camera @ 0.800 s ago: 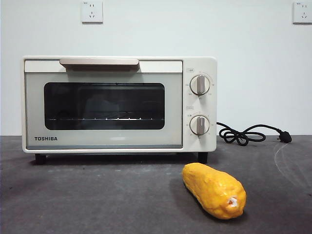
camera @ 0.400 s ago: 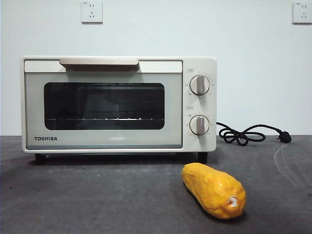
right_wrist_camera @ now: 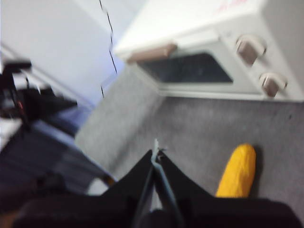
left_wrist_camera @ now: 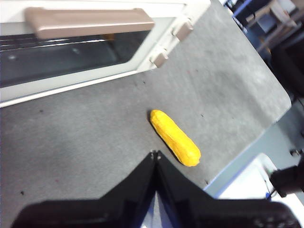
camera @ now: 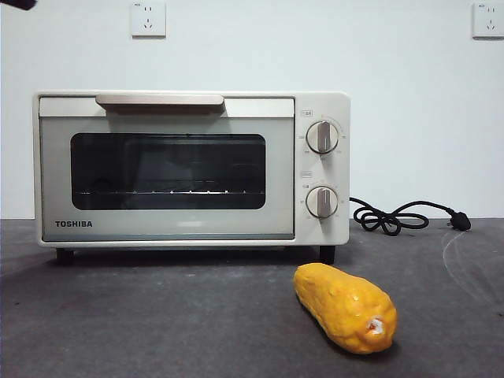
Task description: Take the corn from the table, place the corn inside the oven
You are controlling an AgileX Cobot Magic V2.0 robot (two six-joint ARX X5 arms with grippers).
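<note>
The left claw (left_wrist_camera: 155,154) hangs above the worktop (left_wrist_camera: 85,133) with its jaws pressed together and holding nothing; the corn (left_wrist_camera: 175,137) lies flat on the worktop just beyond and to one side of its tips, apart from them, in front of the oven (left_wrist_camera: 95,52), whose door is shut. The right claw (right_wrist_camera: 156,154) is also closed and empty, raised over the worktop's edge, with the corn (right_wrist_camera: 237,173) lying near its tips but not touching them.
</note>
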